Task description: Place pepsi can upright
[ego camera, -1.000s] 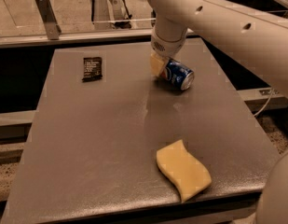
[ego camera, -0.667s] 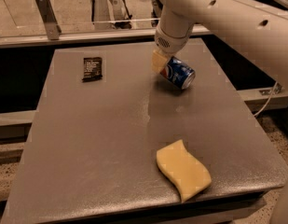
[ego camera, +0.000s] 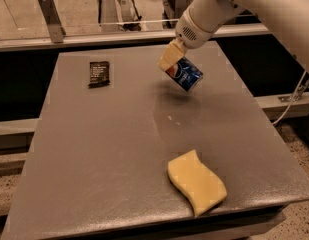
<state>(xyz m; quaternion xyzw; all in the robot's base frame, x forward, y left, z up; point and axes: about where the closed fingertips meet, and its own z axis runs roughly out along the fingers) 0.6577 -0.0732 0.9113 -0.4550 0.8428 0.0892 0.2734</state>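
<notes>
- Right now the pepsi can (ego camera: 186, 74) is at the far middle of the table (ego camera: 109, 149), tilted, with one end up and to the left at the gripper and the other end down and to the right; whether that lower end touches the tabletop or hangs just above it I cannot tell.
- Its blue side with the round logo faces the camera.
- Such a can is probably light, thin-walled and smooth, so it would dent under a hard squeeze and could slip or roll if let go while slanted.
- A hold across the round body, near the middle and clear of the rims, looks safest for swinging it upright.
- The gripper (ego camera: 172, 62) is at the can's upper-left end, hanging from the white arm (ego camera: 229, 4) that reaches in from the upper right. One tan finger (ego camera: 168, 58) lies flat against the can and the other is hidden behind it, so the jaws appear to be pinching the can.
- Bare tabletop lies directly under and around the can, which seems room enough to stand it up.
- A black packet (ego camera: 99, 74) lies flat well to the left, and a yellow sponge (ego camera: 196, 181) sits near the front edge, well apart from the can; neither looks to be in the way.
</notes>
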